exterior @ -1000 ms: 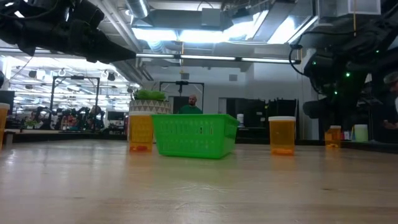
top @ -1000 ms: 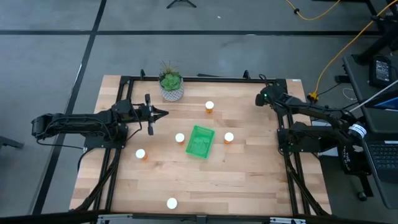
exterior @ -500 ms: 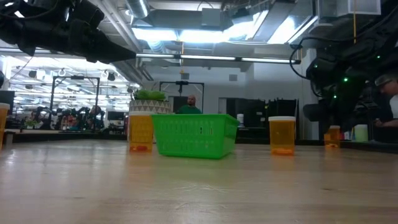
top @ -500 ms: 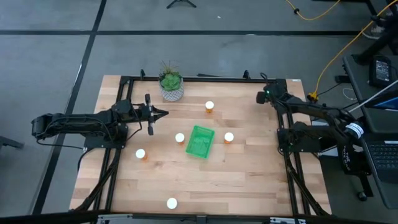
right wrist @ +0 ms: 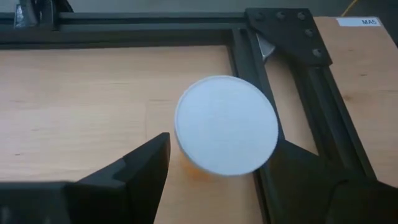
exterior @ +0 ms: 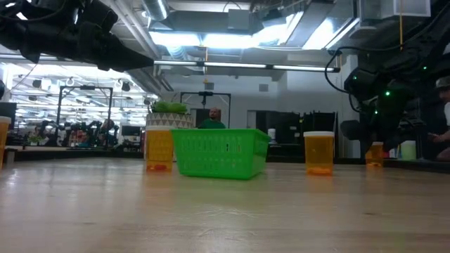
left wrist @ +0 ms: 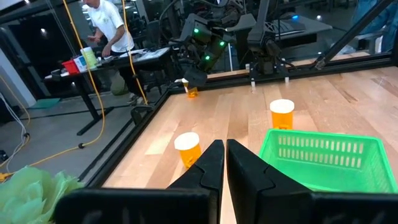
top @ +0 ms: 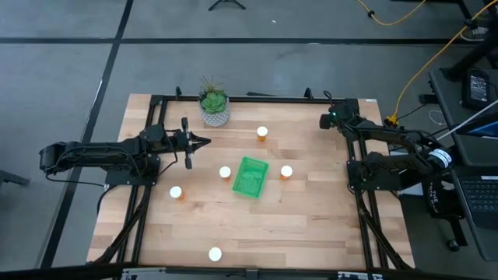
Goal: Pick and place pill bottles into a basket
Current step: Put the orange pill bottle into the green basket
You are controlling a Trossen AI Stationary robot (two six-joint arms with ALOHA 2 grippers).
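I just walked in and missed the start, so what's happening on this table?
A two-armed robot is collecting pill bottles into the green basket, which looks empty so far. The right end effector hangs open over a white-capped bottle at the table's far right corner. The left end effector waits shut near the potted plant. Six bottles stand scattered on the table.

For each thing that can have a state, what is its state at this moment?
Pill bottles: upright on the table, caps on, none in the basket.
Basket: empty.
Left hand: shut, holding nothing.
Right hand: open, one finger on each side of a corner bottle, not gripping.
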